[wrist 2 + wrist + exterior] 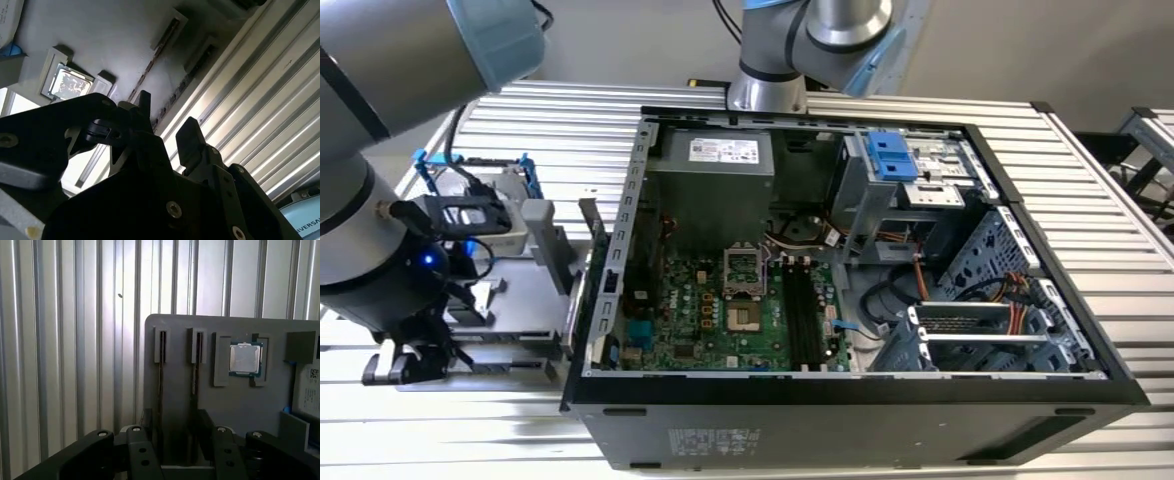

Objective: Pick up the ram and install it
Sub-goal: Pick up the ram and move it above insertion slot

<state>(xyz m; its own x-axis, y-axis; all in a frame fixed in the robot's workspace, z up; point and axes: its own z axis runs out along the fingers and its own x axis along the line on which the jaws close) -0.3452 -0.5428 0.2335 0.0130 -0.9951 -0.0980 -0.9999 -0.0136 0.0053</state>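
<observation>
Released pincer point(176, 416) hovers over the ram point(161, 380) in its holder

The ram stands on edge in a slot of the grey holder point(225, 405), a second stick point(195, 380) just beside it, on the ribbed surface point(50, 340) at nine o'clock of the computer case point(854, 388) in the exterior view; it looks light, stiff, thin and fragile, best pinched across its flat faces near the middle, away from the contacts

Arm point(360, 200) showing thick grey tubular links, with light-blue caps point(500, 40) sitting over the joints. Black cables point(480, 258) looping around the wrist block, a small blue light point(427, 261) glowing there. Hand point(167, 117) point(175, 425) appearing matte black in both wrist views, with angular plates and narrow fingers. Silver screw heads point(173, 210) dotting its body.
</observation>
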